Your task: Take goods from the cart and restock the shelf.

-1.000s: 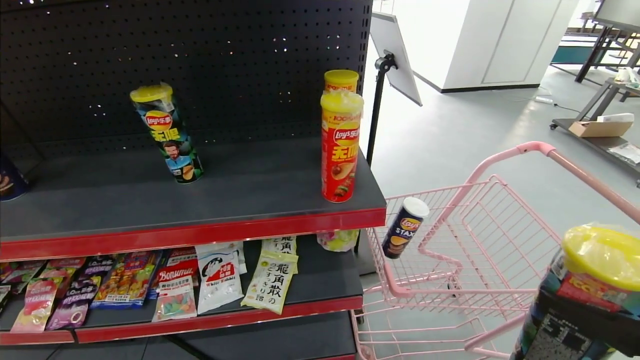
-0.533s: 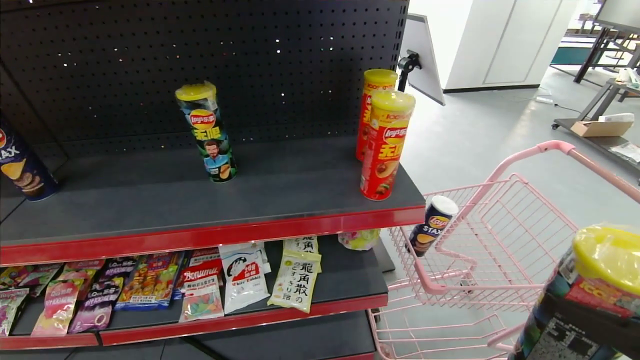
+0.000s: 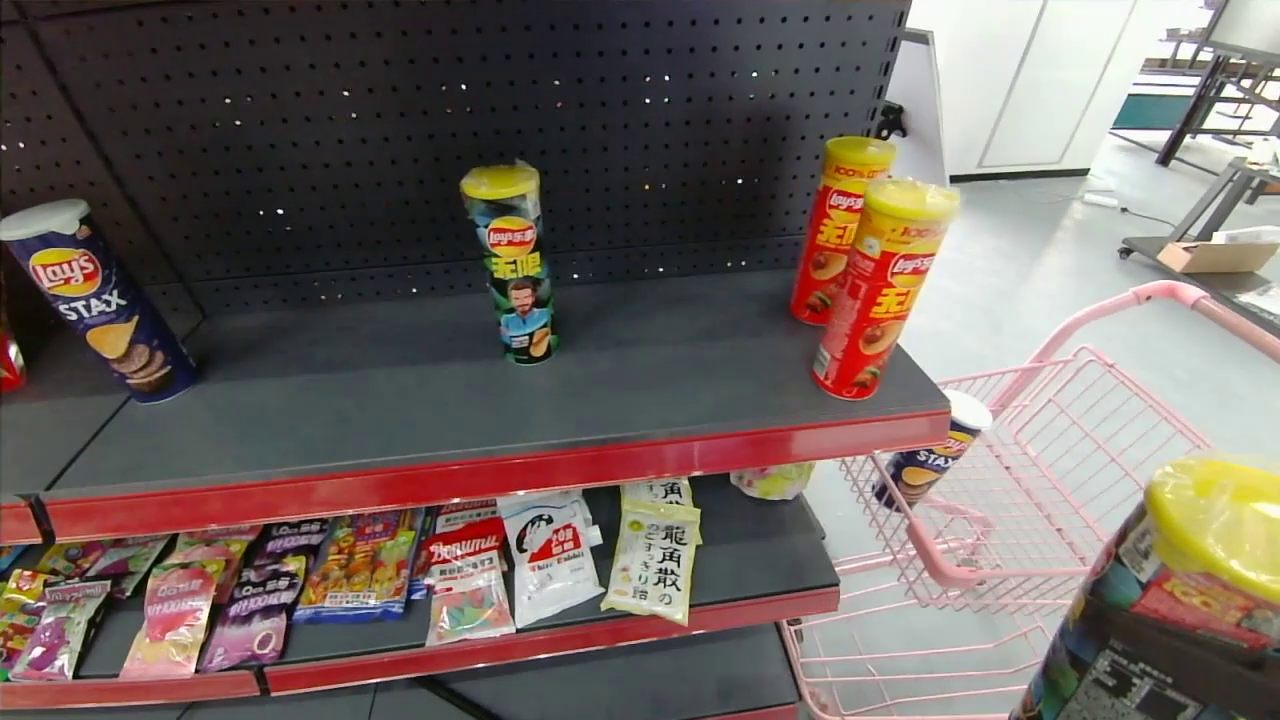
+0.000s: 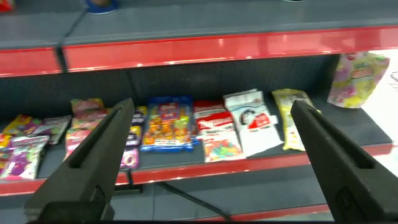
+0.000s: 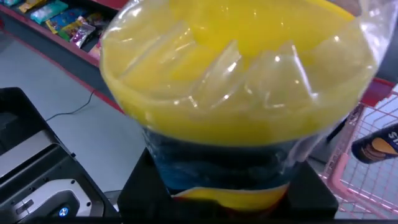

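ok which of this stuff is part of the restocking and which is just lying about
Job: yellow-lidded can being held, pink cart, blue can in it, top shelf.
Lying about: snack bags on the lower shelf, cardboard box, white board.

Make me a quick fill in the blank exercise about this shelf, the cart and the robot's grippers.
The right gripper is shut on a tall can with a ____ lid.
At the top shelf's right end stand ____ red cans.
The loose can in the pink cart is dark ____.
The left gripper is ____.
Missing: yellow; two; blue; open.
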You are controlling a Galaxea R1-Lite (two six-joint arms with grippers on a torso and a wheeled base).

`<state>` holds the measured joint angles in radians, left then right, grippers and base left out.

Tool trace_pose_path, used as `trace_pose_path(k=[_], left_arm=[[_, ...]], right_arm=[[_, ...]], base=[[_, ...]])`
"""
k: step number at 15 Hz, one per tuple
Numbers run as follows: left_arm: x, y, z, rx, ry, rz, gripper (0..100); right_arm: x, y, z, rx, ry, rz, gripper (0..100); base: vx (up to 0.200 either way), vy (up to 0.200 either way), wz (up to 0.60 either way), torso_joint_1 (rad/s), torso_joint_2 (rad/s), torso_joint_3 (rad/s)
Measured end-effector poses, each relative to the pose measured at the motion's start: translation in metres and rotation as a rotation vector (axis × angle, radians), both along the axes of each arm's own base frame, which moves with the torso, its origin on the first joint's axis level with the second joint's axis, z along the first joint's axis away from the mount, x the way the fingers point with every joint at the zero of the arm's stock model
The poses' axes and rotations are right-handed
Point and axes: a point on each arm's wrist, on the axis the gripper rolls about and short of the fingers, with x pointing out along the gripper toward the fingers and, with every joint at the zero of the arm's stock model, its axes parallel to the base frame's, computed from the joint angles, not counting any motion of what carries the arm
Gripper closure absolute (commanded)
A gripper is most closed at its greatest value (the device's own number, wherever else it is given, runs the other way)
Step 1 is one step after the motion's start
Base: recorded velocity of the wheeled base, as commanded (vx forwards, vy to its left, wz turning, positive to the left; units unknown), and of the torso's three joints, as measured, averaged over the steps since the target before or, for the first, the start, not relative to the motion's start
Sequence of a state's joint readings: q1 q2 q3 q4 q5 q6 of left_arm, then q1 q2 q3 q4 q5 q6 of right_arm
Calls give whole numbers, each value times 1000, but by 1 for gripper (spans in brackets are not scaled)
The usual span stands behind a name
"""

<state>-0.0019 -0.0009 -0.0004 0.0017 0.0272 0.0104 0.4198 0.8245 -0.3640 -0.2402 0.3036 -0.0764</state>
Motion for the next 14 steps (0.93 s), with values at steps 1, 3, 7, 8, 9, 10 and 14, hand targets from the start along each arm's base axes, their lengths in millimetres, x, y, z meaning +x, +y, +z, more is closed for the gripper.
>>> trace_pose_path(k=[1, 3, 7, 8, 9, 10, 14], left_arm=[[0, 0, 0, 0, 0, -1, 0], [0, 0, 0, 0, 0, -1, 0], [0, 0, 0, 0, 0, -1, 0], [0, 0, 0, 1, 1, -1, 0], [0, 0, 0, 1, 1, -1, 0], [0, 0, 0, 1, 0, 1, 0], [0, 0, 0, 0, 0, -1, 0]], right_arm=[[0, 0, 0, 0, 0, 2, 100], [-1, 1, 1, 1, -2, 11, 100], [-4, 1, -1, 3, -3, 28, 100], [-4, 1, -1, 3, -4, 30, 100], [-4, 1, -1, 3, -4, 30, 100], [-4, 1, -1, 3, -3, 30, 100], [-5, 0, -2, 0, -6, 13, 100]], base=[[0, 200, 0, -2, 7, 7], [0, 200, 0, 5, 2, 2], [0, 100, 0, 4, 1, 1], [0, 0, 0, 0, 0, 0], [0, 0, 0, 0, 0, 0], [200, 0, 0, 2, 2, 7], [200, 0, 0, 0, 4, 7]])
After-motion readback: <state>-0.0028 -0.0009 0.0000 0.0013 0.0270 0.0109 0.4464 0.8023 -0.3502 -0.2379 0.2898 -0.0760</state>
